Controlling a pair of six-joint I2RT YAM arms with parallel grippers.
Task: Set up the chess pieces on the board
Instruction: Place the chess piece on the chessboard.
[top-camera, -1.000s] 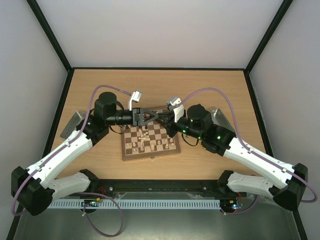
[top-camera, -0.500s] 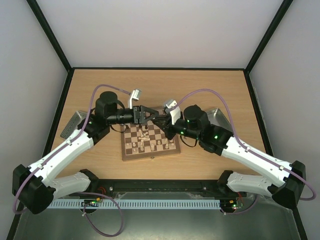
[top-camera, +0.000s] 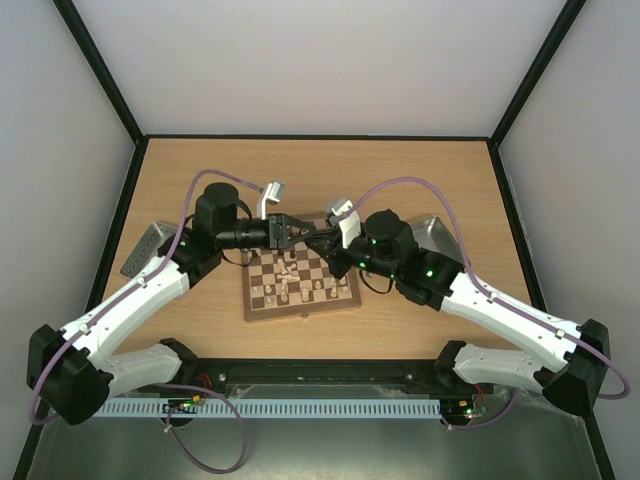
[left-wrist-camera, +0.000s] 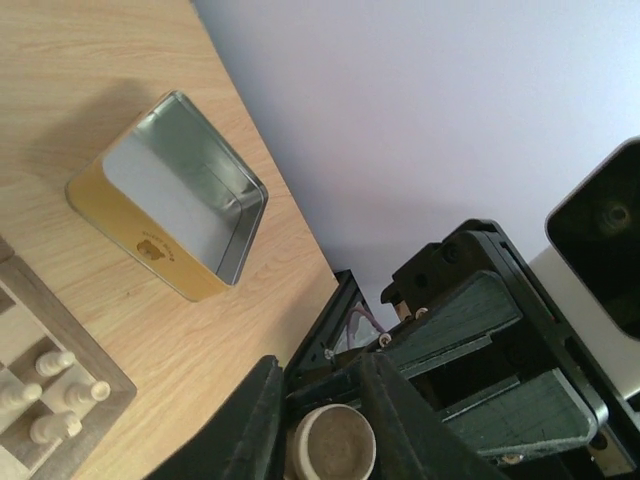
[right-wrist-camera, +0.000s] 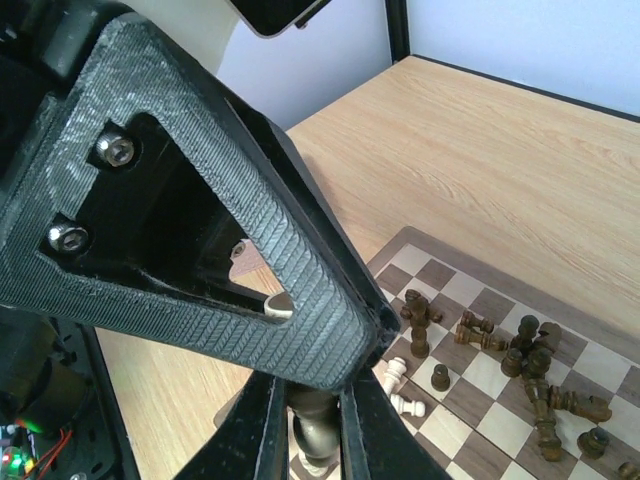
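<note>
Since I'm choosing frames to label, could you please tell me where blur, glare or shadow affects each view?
Top external: even light, sharp, pieces on the board tiny. Left wrist: bright sheen inside the tin; left claw soft, too near. Right wrist: board crisp; the chess piece in the right claw shadowed and blurred.

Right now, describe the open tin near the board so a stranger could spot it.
Find the chessboard mid-table. Off its right side, partly behind the right arm, lies an open rectangular tin. Unlike the dull grey tray left of the board, it is shiny inside with a yellow outer wall.
</note>
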